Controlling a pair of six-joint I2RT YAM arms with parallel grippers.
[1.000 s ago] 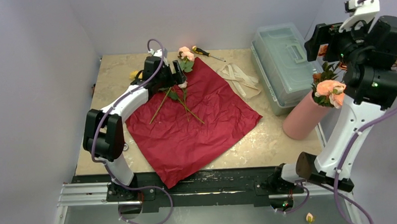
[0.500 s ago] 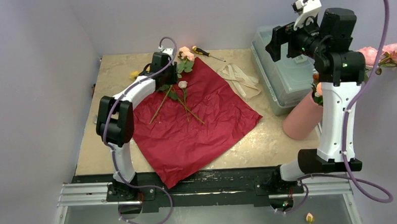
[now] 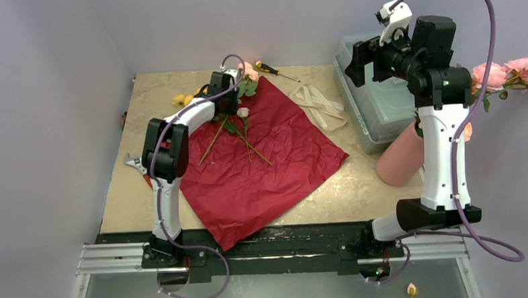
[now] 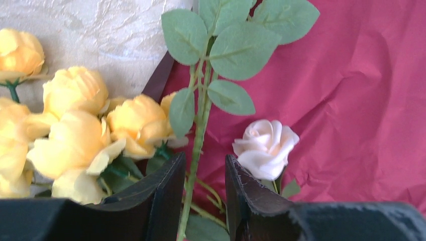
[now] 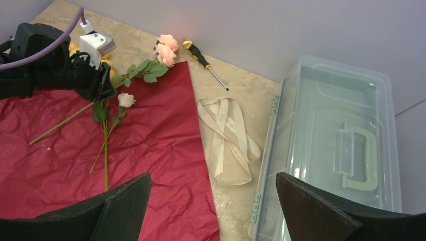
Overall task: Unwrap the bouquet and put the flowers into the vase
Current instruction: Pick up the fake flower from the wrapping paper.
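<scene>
Straddling one thin green stem [image 4: 200,125] of the flowers [image 3: 237,126], the left jaws stand drawn in to a narrow slot at the far left corner of the red paper [image 3: 262,169]. One jaw touches the stem and a sliver of gap shows on the other side, so it looks cradled rather than pinched. Yellow blooms [image 4: 75,125] bunch just left of the slot, partly over the bare table [image 4: 115,30], and a small cream rose [image 4: 265,148] sits just right of it. More stems lie loose across the flattened sheet, with the ribbon [image 5: 226,135] off beside it. The vase [image 3: 399,160] stands well apart at the right edge, next to the clear box [image 5: 331,130], above which the right jaws hang spread wide with nothing in them. These stems are probably light, wiry and springy, with top-heavy fabric heads that crush and leaves that snag. The bare stretch below the leaves, where the slot sits, seems the place to hold, firmly enough that the stem cannot swivel.
</scene>
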